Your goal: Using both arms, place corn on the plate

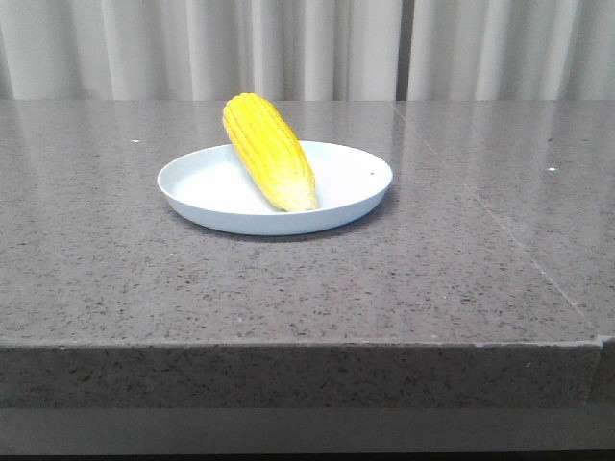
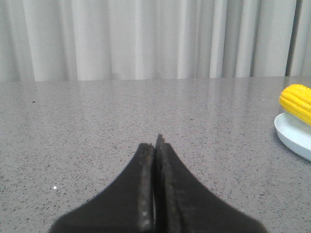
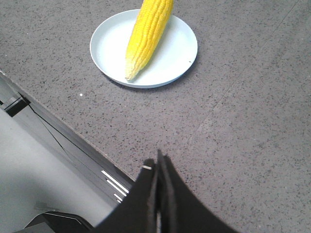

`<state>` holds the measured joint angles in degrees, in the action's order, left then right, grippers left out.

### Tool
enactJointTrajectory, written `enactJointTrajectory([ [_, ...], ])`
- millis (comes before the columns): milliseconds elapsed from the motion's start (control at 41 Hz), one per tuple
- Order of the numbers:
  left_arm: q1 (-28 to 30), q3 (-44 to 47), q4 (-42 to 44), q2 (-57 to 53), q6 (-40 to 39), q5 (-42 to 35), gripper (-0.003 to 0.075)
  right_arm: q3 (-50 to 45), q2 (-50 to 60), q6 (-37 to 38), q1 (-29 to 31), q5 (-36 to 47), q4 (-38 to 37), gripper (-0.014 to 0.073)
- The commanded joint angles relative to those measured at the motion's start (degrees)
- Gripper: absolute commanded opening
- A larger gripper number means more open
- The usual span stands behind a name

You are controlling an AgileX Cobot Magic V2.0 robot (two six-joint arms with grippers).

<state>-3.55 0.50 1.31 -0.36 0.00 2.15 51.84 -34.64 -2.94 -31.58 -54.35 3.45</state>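
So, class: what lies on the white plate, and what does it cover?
The corn lies on the plate, its thick end over the far rim. It covers a strip of the plate's floor; nothing else shows.

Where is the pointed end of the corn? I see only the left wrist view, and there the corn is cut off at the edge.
Observer: The corn lies with its tapered end inside the plate; its thick end sticks out over the far rim.
Operator: Is the right gripper holding anything?
Observer: No. The right gripper is shut and empty, above the table edge, apart from the plate.
Operator: Is anything else in the plate?
Observer: Only a tiny dark speck.
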Motion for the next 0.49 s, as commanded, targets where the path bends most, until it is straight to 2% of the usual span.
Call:
enactJointTrajectory([
  [0,0.12,1.27,0.06,-0.86,0.00,-5.09,-0.0020,1.28,-0.15,-0.61,0.15,4.22,0.17,-0.0067],
  [195,0.12,1.27,0.06,-0.86,0.00,-4.98,-0.0020,-0.26,2.40,-0.61,1.76,4.81,0.24,-0.0067],
  [342,0.12,1.27,0.06,-0.86,0.00,-4.98,-0.0020,-6.22,8.75,-0.61,10.02,9.90,0.19,-0.0067],
  [464,0.12,1.27,0.06,-0.86,0.00,-4.98,-0.0020,-14.59,15.76,-0.61,18.10,19.59,0.19,-0.0067],
])
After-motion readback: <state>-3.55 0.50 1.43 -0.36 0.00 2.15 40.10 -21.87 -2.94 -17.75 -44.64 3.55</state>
